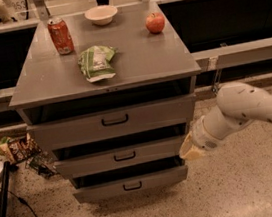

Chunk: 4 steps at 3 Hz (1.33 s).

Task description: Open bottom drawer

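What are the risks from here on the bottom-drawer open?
1. The hand sits by the right end of the middle drawer, above the bottom drawer; it may catch the wrong front.
2. The bottom drawer's handle is small and well left of the hand, so a miss seems possible.
3. Bumping the cabinet might topple the can or roll the apple.

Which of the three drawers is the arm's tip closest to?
The middle drawer: the tool sits beside its right end, above the bottom drawer, below the top drawer.
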{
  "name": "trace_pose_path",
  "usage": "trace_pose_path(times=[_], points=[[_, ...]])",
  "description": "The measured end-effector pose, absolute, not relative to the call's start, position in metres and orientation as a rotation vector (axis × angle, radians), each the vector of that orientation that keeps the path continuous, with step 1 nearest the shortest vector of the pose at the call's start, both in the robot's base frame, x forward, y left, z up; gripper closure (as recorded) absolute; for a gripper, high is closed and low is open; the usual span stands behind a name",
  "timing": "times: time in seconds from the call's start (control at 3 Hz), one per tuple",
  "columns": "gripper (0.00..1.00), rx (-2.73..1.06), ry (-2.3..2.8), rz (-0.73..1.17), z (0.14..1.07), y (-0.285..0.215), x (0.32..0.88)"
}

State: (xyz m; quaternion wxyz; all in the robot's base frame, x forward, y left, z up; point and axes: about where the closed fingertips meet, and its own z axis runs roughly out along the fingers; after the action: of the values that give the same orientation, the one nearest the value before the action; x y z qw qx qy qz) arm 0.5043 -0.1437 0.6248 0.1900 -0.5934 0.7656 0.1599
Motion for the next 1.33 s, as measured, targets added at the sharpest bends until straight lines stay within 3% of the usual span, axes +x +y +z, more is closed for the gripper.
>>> trace_pose_path(times=[0.67, 1.0, 1.33], points=[[1.0, -1.656, 2.048, 0.453, 0.504, -0.134, 0.521], [0.87, -1.66, 2.037, 0.446, 0.491, -0.132, 0.524], [0.63, -1.663, 2.036, 0.45, 0.489, -0.13, 0.523]])
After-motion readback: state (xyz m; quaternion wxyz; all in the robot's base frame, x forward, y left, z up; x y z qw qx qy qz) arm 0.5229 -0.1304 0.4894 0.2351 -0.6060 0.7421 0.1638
